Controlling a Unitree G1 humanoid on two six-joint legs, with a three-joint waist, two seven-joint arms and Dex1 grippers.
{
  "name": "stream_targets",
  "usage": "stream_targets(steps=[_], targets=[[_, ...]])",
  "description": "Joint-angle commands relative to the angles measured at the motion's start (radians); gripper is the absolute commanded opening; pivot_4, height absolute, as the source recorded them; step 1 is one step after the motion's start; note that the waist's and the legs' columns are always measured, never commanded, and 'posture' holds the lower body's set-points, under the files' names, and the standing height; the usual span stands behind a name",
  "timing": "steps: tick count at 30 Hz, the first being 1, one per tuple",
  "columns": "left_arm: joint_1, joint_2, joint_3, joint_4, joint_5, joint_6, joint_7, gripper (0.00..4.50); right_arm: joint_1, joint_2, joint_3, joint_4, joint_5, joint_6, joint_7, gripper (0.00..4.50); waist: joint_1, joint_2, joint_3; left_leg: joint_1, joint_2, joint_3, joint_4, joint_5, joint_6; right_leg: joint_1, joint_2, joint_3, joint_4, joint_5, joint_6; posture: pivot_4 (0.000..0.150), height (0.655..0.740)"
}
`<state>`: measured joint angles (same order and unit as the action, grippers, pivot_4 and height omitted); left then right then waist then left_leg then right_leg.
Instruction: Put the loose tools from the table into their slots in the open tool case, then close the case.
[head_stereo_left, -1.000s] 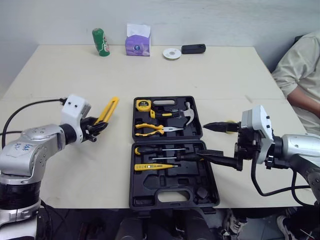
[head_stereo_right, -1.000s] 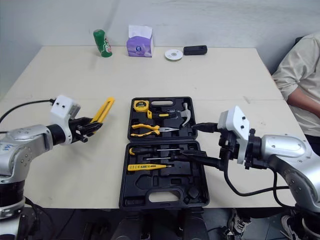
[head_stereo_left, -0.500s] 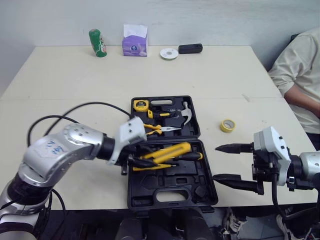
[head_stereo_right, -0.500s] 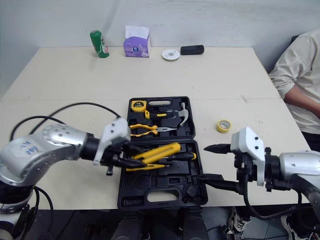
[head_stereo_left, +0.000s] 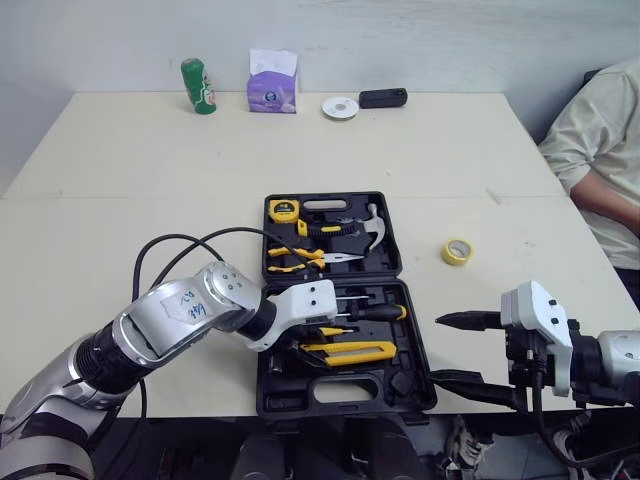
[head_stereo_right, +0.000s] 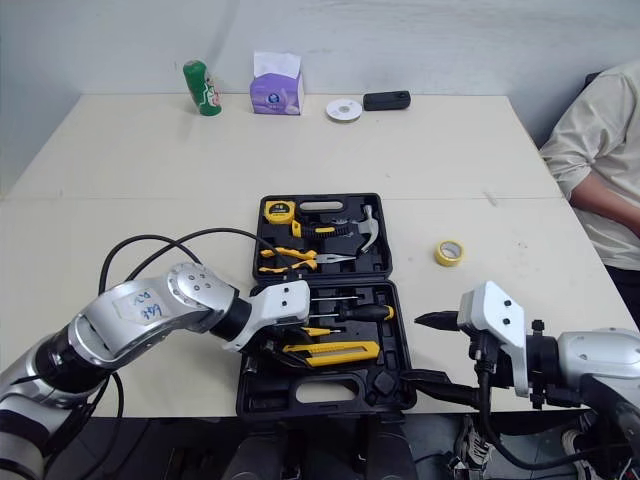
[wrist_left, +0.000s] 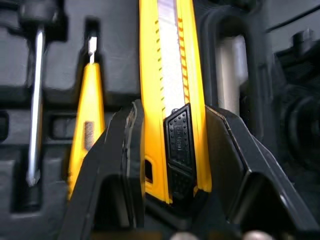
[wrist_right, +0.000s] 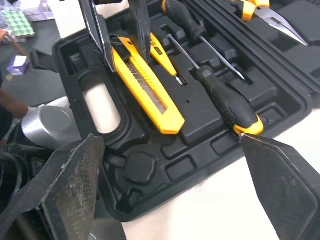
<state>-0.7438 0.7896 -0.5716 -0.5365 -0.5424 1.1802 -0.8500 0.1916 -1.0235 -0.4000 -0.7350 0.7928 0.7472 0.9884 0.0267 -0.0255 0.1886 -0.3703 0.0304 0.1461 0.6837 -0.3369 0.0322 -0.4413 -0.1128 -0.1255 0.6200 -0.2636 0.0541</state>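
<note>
The open black tool case lies at the table's front middle. Its far half holds a tape measure, a hammer and pliers. Screwdrivers lie in the near half. My left gripper reaches into the near half, shut on the yellow utility knife, which lies level along a slot. The fingers press both of the knife's sides. My right gripper hangs open beside the case's right edge, holding nothing. A yellow tape roll lies on the table right of the case.
A green can, a tissue pack, a white disc and a black object line the table's far edge. A person's arm rests at the far right.
My left gripper carried the knife from the table left of the case into the near half and lowered it level. My right gripper drew back out of the case to the right.
</note>
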Motion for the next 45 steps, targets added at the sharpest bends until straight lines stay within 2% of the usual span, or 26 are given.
stream_targets(steps=[1, 8, 11, 13, 14, 18, 20, 24, 26, 29, 31, 35, 36, 45], targets=[[-0.013, 0.031, -0.018, -0.027, 0.019, 0.010, -0.028, 1.34, 0.016, 0.010, -0.019, -0.028, -0.006, -0.013, -0.017, 4.50, 0.000, 0.000, 0.000, 0.000, 0.000, 0.000, 0.000, 0.000, 0.000, 0.000, 0.000, 0.000, 0.000, 0.000, 0.000, 0.150, 0.7278], [-0.006, 0.037, -0.033, -0.034, 0.033, -0.003, -0.042, 1.34, 0.005, 0.010, -0.006, -0.023, -0.007, -0.018, -0.024, 4.50, 0.000, 0.000, 0.000, 0.000, 0.000, 0.000, 0.000, 0.000, 0.001, 0.000, 0.000, 0.000, 0.000, 0.000, 0.000, 0.150, 0.7278], [-0.002, 0.051, -0.050, -0.026, 0.079, -0.048, -0.043, 1.34, 0.001, 0.010, -0.001, -0.022, -0.010, -0.021, -0.021, 4.50, 0.000, 0.000, 0.000, 0.000, 0.000, 0.000, 0.000, 0.000, 0.000, 0.000, 0.000, 0.000, 0.000, 0.000, 0.000, 0.150, 0.7278], [0.004, 0.043, -0.031, -0.015, 0.086, -0.057, -0.034, 2.39, -0.005, 0.009, 0.006, -0.019, -0.016, -0.025, -0.022, 4.50, 0.000, 0.000, 0.000, 0.000, 0.000, 0.000, 0.000, 0.000, 0.000, 0.000, 0.000, 0.000, 0.000, 0.000, 0.000, 0.150, 0.7278], [0.007, 0.039, -0.020, -0.014, 0.084, -0.056, -0.033, 2.72, -0.007, 0.010, 0.009, -0.018, -0.019, -0.028, -0.023, 4.50, 0.000, 0.000, 0.000, 0.000, 0.000, 0.000, 0.000, 0.000, 0.000, 0.000, 0.000, 0.000, 0.000, 0.000, 0.000, 0.150, 0.7278], [0.016, 0.021, 0.161, -0.032, -0.068, -0.001, -0.093, 4.44, -0.021, 0.017, 0.028, -0.012, -0.035, -0.042, -0.027, 4.50, 0.000, 0.000, 0.000, 0.000, 0.000, 0.000, 0.000, 0.001, 0.000, 0.000, 0.000, 0.000, 0.001, 0.000, 0.000, 0.150, 0.7278], [0.046, 0.033, 0.203, -0.018, -0.084, -0.044, -0.124, 4.48, -0.030, 0.021, 0.041, -0.010, -0.037, -0.049, -0.030, 4.50, 0.000, 0.000, 0.000, 0.000, 0.000, -0.001, 0.001, 0.001, 0.000, 0.000, 0.000, 0.000, 0.001, 0.000, 0.000, 0.150, 0.7278], [0.185, -0.022, 0.308, 0.055, -0.048, -0.334, -0.174, 4.48, -0.047, 0.030, 0.068, -0.017, -0.018, -0.052, -0.022, 4.50, -0.001, 0.000, 0.000, 0.000, 0.000, 0.000, 0.001, 0.001, 0.000, 0.000, 0.000, 0.000, 0.000, 0.000, 0.000, 0.150, 0.7278], [0.239, -0.053, 0.330, 0.081, -0.030, -0.459, -0.202, 3.96, -0.058, 0.028, 0.077, -0.018, -0.001, -0.046, -0.015, 4.50, 0.000, 0.000, 0.000, 0.001, 0.000, 0.000, 0.001, 0.001, 0.000, 0.000, 0.000, 0.000, 0.001, 0.000, 0.000, 0.150, 0.7278], [0.294, -0.095, 0.366, 0.108, -0.087, -0.475, -0.229, 2.89, -0.078, 0.033, 0.110, -0.017, -0.001, -0.045, -0.022, 4.50, 0.000, 0.000, 0.000, 0.000, 0.000, 0.000, 0.001, 0.001, 0.000, 0.000, 0.000, -0.001, 0.001, 0.000, 0.000, 0.150, 0.7278], [0.328, -0.100, 0.366, 0.126, -0.081, -0.513, -0.246, 2.01, -0.081, 0.034, 0.128, -0.020, -0.005, -0.048, -0.021, 4.50, 0.000, 0.000, 0.000, 0.000, 0.000, 0.000, 0.001, 0.001, 0.000, 0.001, 0.000, -0.001, 0.001, 0.000, 0.000, 0.150, 0.7278], [0.392, -0.119, 0.305, 0.179, 0.024, -0.655, -0.281, 0.22, -0.109, 0.031, 0.140, -0.008, 0.004, -0.041, -0.025, 4.50, -0.001, 0.000, 0.000, 0.000, 0.000, 0.000, 0.001, 0.001, 0.000, 0.001, -0.001, -0.001, 0.001, 0.000, 0.000, 0.150, 0.7278], [0.397, -0.123, 0.291, 0.194, 0.043, -0.675, -0.285, 0.04, -0.110, 0.030, 0.142, -0.006, 0.003, -0.041, -0.024, 4.50, 0.000, 0.000, 0.000, 0.000, 0.000, 0.000, 0.001, 0.001, 0.001, 0.001, -0.001, -0.001, 0.001, 0.000, 0.000, 0.150, 0.7278], [0.423, -0.145, 0.209, 0.267, 0.177, -0.782, -0.303, 0.04, -0.118, 0.018, 0.164, -0.002, -0.006, -0.039, -0.012, 4.50, 0.000, 0.000, 0.000, 0.000, 0.000, 0.000, 0.001, 0.000, 0.002, 0.001, -0.001, -0.001, 0.000, 0.000, 0.000, 0.150, 0.7278]])
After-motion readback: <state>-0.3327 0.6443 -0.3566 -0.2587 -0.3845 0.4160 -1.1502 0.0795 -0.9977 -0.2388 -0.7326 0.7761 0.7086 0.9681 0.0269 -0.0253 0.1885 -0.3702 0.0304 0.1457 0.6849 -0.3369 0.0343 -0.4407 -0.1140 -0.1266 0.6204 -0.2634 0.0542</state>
